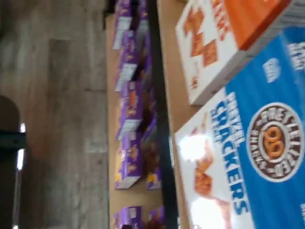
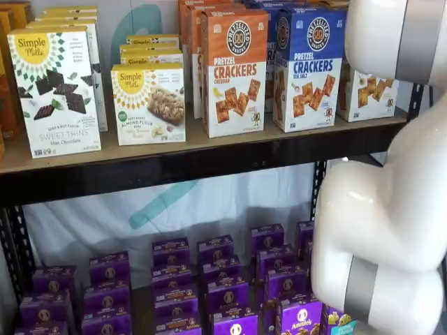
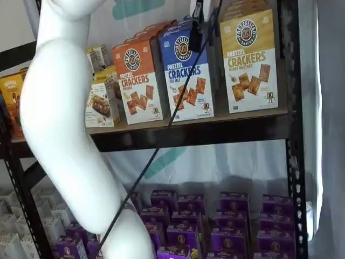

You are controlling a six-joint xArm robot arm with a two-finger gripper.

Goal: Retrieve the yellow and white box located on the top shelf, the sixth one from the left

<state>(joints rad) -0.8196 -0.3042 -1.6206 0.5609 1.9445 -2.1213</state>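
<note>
White arm (image 3: 64, 135) rises past top shelf (image 3: 188, 132) — upright.

Top shelf (image 3: 215, 132) – wood board w/ black front beam, boxes upright in a row.
L to R: Simple Mills boxes (image 2: 59, 87), orange cheddar box (image 3: 137, 78), blue sea-salt box (image 3: 188, 75), yellow and white box (image 3: 249, 62) – purple boxes (image 2: 230, 289) on lower level.
</note>
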